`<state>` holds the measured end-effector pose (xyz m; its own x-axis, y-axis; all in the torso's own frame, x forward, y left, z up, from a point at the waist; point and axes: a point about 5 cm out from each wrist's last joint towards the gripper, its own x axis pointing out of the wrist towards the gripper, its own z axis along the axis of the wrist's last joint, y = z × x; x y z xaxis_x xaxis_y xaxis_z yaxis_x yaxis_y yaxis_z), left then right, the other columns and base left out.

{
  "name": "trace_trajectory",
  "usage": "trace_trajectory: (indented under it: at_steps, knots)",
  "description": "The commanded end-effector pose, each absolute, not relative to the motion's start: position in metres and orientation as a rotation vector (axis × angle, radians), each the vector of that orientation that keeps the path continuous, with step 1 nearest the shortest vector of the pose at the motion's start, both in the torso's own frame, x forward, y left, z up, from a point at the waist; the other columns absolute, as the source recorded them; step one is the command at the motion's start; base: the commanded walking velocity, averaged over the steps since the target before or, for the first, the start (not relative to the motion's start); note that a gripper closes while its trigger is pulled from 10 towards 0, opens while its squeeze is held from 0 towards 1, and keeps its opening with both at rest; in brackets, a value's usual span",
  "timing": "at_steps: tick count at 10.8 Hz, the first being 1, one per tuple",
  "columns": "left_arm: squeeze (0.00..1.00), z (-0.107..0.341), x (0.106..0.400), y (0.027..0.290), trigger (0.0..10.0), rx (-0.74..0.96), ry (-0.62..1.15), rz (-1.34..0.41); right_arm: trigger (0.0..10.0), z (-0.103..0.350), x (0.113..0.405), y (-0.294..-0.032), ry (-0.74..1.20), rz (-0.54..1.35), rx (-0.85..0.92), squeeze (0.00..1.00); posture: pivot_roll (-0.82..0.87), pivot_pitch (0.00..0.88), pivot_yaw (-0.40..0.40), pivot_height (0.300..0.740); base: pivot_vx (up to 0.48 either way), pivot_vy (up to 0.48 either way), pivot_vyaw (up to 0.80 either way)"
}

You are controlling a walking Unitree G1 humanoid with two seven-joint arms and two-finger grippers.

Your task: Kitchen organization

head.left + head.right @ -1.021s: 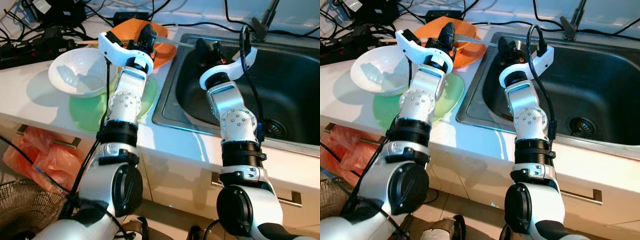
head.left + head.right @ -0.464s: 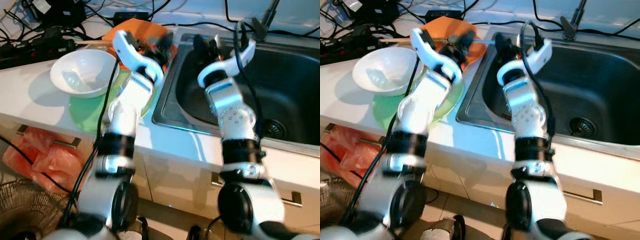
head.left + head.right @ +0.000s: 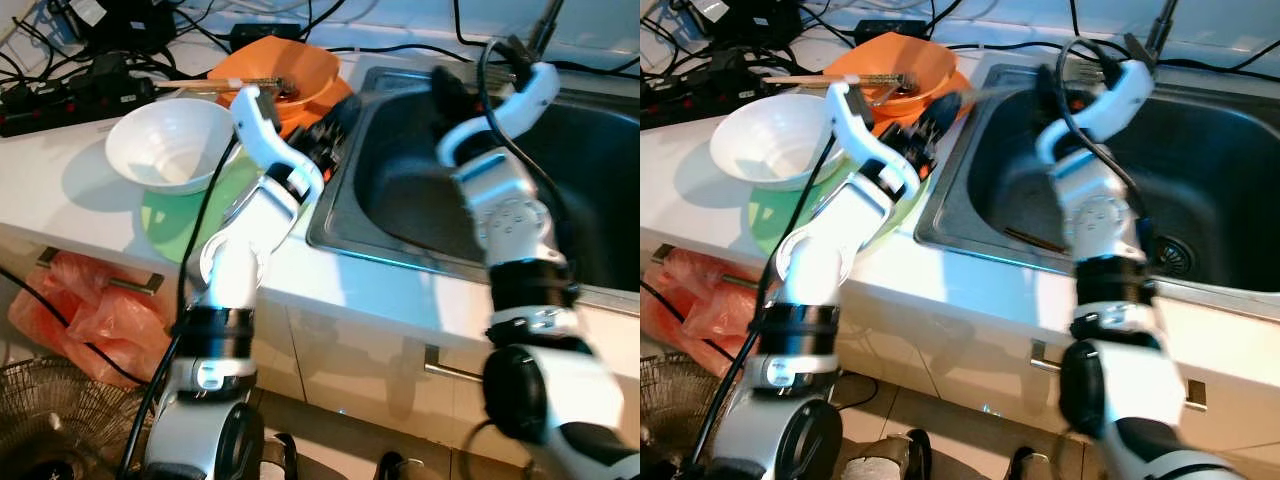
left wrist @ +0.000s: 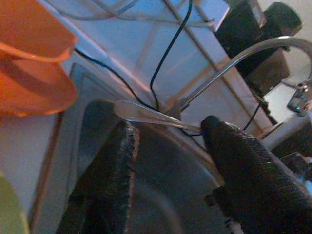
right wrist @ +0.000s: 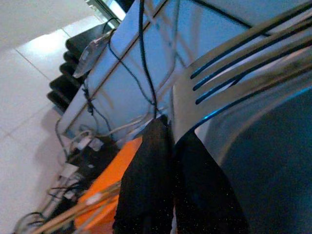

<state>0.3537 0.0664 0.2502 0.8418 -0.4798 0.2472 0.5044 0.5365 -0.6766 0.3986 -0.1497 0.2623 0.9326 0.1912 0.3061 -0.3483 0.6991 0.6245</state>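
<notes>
Fork (image 5: pixel 234 68) is pinched in the right gripper (image 5: pixel 170 141), fingers closed tight on its neck, tines sticking out over the sink (image 3: pixel 420 215). Handle end sticks out towards the left gripper. Left gripper (image 4: pixel 165 146) at the sink's left edge, fingers spread wide; fork handle spans the gap and touches one fingertip (image 4: pixel 212 127), real grip unclear. Orange bowl (image 3: pixel 275 72) with chopsticks (image 3: pixel 225 88) and white bowl (image 3: pixel 170 145) sit on the counter (image 3: pixel 60 200). Head views blurred around both grippers.
</notes>
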Motion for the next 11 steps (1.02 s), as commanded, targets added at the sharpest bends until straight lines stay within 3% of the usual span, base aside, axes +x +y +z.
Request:
trace_trajectory:
  at_steps: [1,7,11]
  knots:
    - [1.00,0.257,0.350,0.069,10.0,-0.799,-0.044,-0.585,0.0,0.271,0.401,-0.151,-0.244,0.328,0.666,0.00,0.13,0.146,0.087,0.740,0.000,0.000,0.00]
    - [1.00,0.257,0.335,0.104,10.0,-0.612,-0.044,-0.549,0.0,0.236,0.404,-0.230,-0.098,0.138,0.211,0.00,0.15,0.156,0.093,0.740,0.000,0.000,0.00]
    - [1.00,0.232,0.326,0.114,10.0,-0.273,-0.036,-0.544,0.0,0.192,0.395,-0.234,0.037,0.169,-0.057,0.00,0.15,0.147,0.101,0.740,0.000,0.000,0.00]
